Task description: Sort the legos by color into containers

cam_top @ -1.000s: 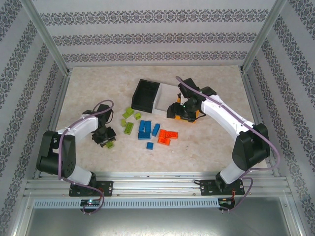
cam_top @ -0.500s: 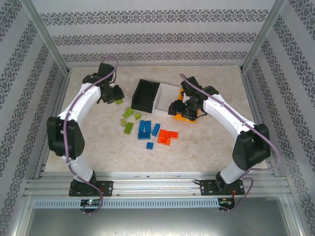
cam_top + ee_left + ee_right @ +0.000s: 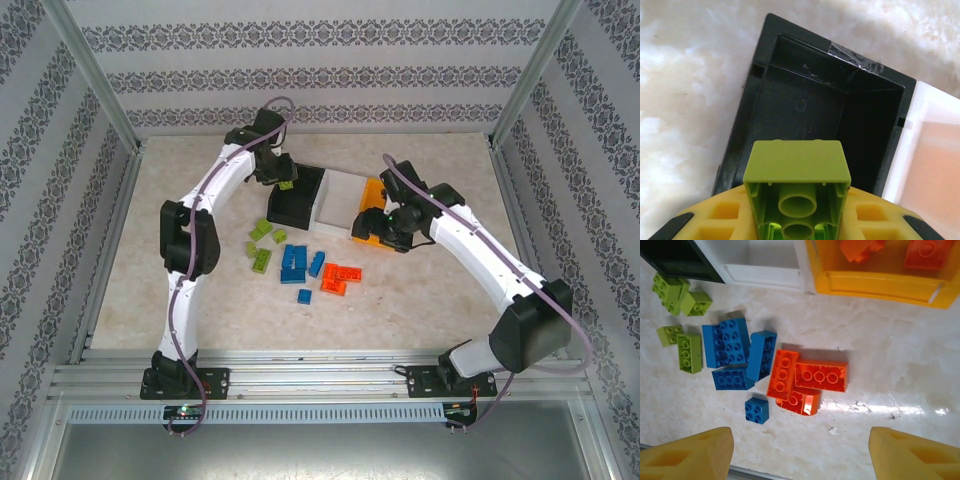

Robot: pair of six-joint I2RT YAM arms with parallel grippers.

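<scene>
My left gripper (image 3: 283, 180) is shut on a lime green brick (image 3: 797, 170) and holds it over the black bin (image 3: 805, 115), whose floor is bare. In the left wrist view the brick's hollow underside faces the camera between the yellow fingers (image 3: 715, 220). My right gripper (image 3: 800, 455) stands open with nothing between its fingers, above the table beside the orange-yellow bin (image 3: 880, 282), which holds orange bricks (image 3: 925, 252). On the table lie loose orange bricks (image 3: 807, 377), blue bricks (image 3: 735, 350) and lime green bricks (image 3: 682, 347).
The white bin (image 3: 338, 198) sits between the black bin (image 3: 295, 200) and the orange-yellow bin (image 3: 372, 190). The loose bricks cluster in front of the bins (image 3: 300, 262). Patterned walls and metal posts ring the table; bare marble lies to the left and right.
My left arm has swung from the near left of the table up to the black bin, carrying the green brick. My right gripper has pulled back slightly from the orange-yellow bin.
</scene>
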